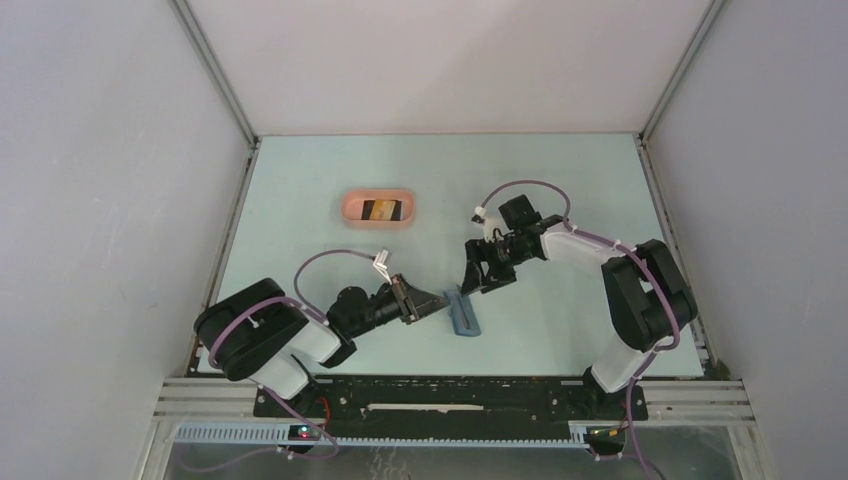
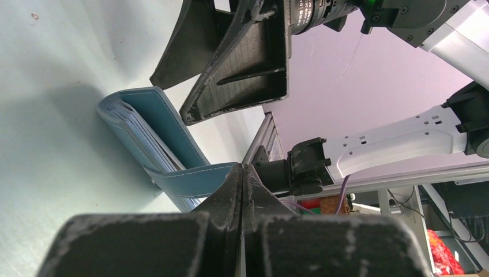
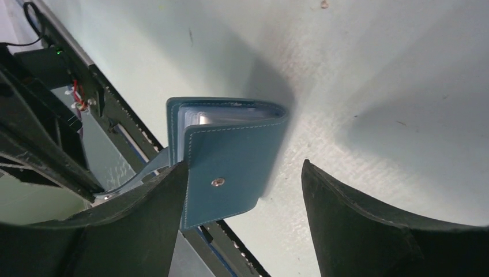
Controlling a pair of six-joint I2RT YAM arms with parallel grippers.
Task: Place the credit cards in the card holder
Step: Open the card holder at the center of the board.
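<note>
Closest to the lens in the left wrist view, the left end effector point(image 2: 243, 173) had its 2 dark, scuffed fingers pressed fully together on the thin blue strap point(image 2: 184, 182) of the card holder point(image 2: 141, 124). That card holder was a small blue folding wallet of smooth, leather-like material with pale stitching along every edge. It was folded over, with a round metal snap stud point(image 3: 217, 182) on the outer flap and a stack of clear plastic sleeves point(image 3: 230, 115) showing between the covers.

Directly above the card holder, the right end effector point(image 3: 243, 167) stood with its jaws wide apart and nothing in them. 1 curved, matte black finger overlapped the card holder's stitched edge in the right wrist view, and the other was apart from its folded spine. Whether the overlapping finger touched the cover could not be told.

Well apart from the card holder, further from the arm bases and toward the left arm's side, the credit cards point(image 1: 381, 209) lay in an oval pink tray point(image 1: 348, 208) on the pale desk point(image 1: 560, 180). They showed only as dark and tan-orange bands, too small to count. The card holder's inner pockets were hidden.
</note>
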